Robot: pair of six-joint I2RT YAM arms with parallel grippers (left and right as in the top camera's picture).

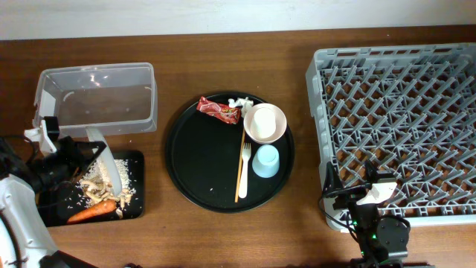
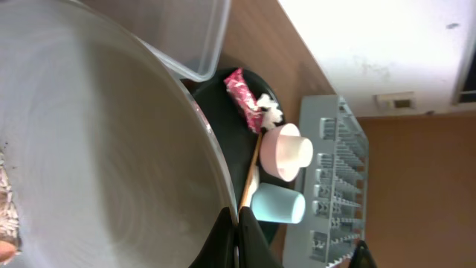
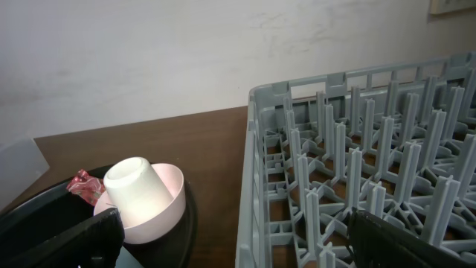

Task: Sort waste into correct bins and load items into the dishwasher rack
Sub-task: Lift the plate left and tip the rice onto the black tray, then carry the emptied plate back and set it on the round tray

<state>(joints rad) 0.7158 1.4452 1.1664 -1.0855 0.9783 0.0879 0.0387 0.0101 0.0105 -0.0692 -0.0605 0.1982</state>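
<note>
- Starting down by the robot: the left gripper [image 2: 238, 237] is pinched tight on the rim of the pale grey-green round plate [image 2: 111, 149]. The plate is tipped up on edge over the shallow black rectangular tray [image 1: 134, 212].
- White rice [image 1: 128, 177], brown bits [image 1: 95, 190] and the orange carrot [image 1: 93, 212] all lie in that tray, so I'd call the scrap-dumping pretty much done.
- The right gripper [image 3: 234, 223] hangs by the near corner of the rack with its jaws spread wide, holding nothing.
- Mid-table is the large round black tray [image 1: 201, 164]. It carries the white fork [image 1: 243, 190] right beside the thin wooden chopstick [image 1: 242, 138], plus the light blue cup [image 1: 265, 161]. The small cream cup [image 3: 134, 186] sits inside the pink bowl [image 3: 169, 205].
- On that tray's far edge, the red shiny snack wrapper [image 1: 218, 110] and crumpled white tissue [image 1: 239, 103] aren't binned yet.
- Farthest back, the clear plastic rectangular tub [image 1: 152, 97] has nothing in it that I can see. The large square grey plastic crate [image 1: 401, 112] shows no dishes either.
- So what's left is the wrapper, the tissue and racking all six items, plate included. Early days.
</note>
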